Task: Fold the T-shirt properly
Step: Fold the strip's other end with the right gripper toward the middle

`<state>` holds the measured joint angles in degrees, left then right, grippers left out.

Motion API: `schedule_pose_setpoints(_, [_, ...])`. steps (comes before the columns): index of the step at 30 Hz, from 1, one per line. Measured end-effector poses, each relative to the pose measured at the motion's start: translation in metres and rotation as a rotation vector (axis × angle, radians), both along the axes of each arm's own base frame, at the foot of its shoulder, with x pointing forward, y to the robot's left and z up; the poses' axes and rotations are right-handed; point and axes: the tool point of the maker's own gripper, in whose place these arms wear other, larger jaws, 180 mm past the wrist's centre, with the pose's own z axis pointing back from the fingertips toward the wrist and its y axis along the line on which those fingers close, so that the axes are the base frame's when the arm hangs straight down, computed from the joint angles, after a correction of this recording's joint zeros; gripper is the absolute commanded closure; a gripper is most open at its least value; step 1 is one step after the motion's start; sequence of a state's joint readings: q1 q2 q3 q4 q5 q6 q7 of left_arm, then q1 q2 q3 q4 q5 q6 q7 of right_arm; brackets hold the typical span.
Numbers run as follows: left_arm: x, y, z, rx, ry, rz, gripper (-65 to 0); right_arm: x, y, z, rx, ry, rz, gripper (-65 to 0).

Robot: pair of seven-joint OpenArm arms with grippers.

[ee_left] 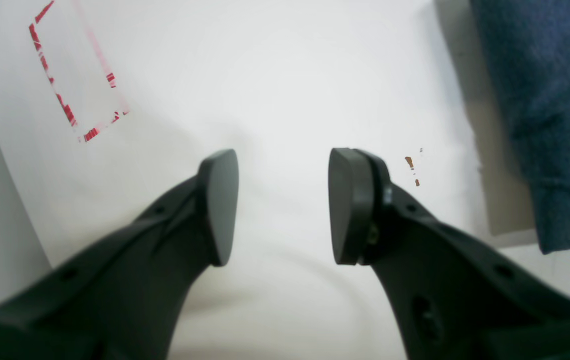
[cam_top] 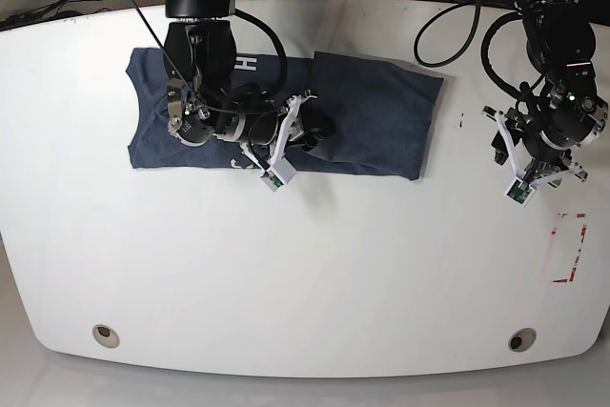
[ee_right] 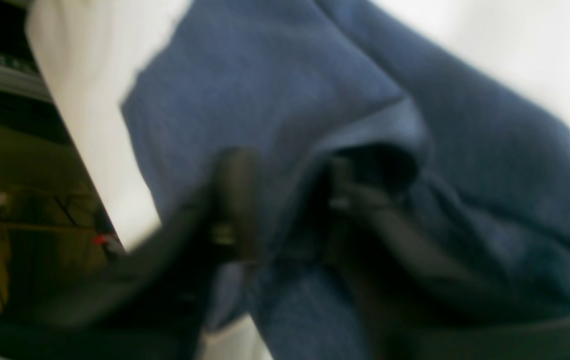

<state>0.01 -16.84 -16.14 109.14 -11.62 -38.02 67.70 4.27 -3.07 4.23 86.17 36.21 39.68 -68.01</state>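
Note:
The dark blue T-shirt [cam_top: 372,111] lies flat across the far middle of the white table [cam_top: 286,274], with its right part folded over and white lettering showing near the right arm base. My right gripper [cam_top: 310,131] is above the shirt's middle. In the blurred right wrist view its fingers [ee_right: 235,200] are closing on a raised fold of the T-shirt [ee_right: 290,90]. My left gripper [cam_top: 543,164] hovers over bare table right of the shirt. In the left wrist view the left gripper [ee_left: 282,200] is open and holds nothing, and the T-shirt [ee_left: 555,100] edge shows at the upper right.
A red tape rectangle [cam_top: 570,247] marks the table near its right edge, also seen as the red tape rectangle [ee_left: 75,75] in the left wrist view. Two round holes [cam_top: 106,335] sit near the front edge. Cables lie behind the table's far edge.

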Motion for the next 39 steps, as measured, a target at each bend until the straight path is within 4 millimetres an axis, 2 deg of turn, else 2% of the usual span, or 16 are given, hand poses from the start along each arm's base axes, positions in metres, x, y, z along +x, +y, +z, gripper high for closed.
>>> schedule_pose_setpoints(4, [0.0, 0.0, 0.0, 0.0, 0.0, -0.001, -26.9, -0.003, -0.001, -0.016, -0.032, 0.043, 0.002, -2.7])
schedule_pose_setpoints(7, [0.0, 0.0, 0.0, 0.0, 0.0, 0.0, -26.9, -0.004, -0.003, -0.016, -0.034, 0.042, 0.0, 0.0])
schedule_pose_setpoints(10, [0.0, 0.0, 0.0, 0.0, 0.0, -0.001, -26.9, 0.001, -0.003, -0.007, -0.034, 0.007, -0.001, 0.0])
schedule_pose_setpoints(18, [-0.001, 0.0, -0.001, 0.0, 0.002, 0.0, -26.9, 0.031, -0.007, 0.026, -0.039, -0.113, -0.013, 0.0])
schedule_pose_setpoints(23, [-0.001, 0.0, -0.001, 0.0, 0.002, 0.0, -26.9, 0.042, -0.012, 0.034, -0.055, -0.141, -0.009, 0.0])
schedule_pose_setpoints(25, [-0.001, 0.0, -0.001, 0.0, 0.003, 0.0, -26.9, 0.044, -0.015, 0.03, -0.053, -0.129, -0.012, 0.0])
schedule_pose_setpoints(28, [-0.001, 0.0, -0.001, 0.0, 0.003, -0.001, -26.9, 0.043, -0.021, 0.018, -0.075, -0.091, -0.011, -4.9])
schedule_pose_setpoints(34, [-0.001, -0.003, -0.001, -0.003, 0.003, -0.006, -27.2, 0.035, -0.042, -0.013, -0.108, 0.0, -0.029, -20.6])
schedule_pose_setpoints(39, [0.001, -0.01, -0.003, 0.003, 0.011, -0.032, -27.2, 0.035, -0.057, -0.017, -0.115, -0.009, -0.057, -35.0])
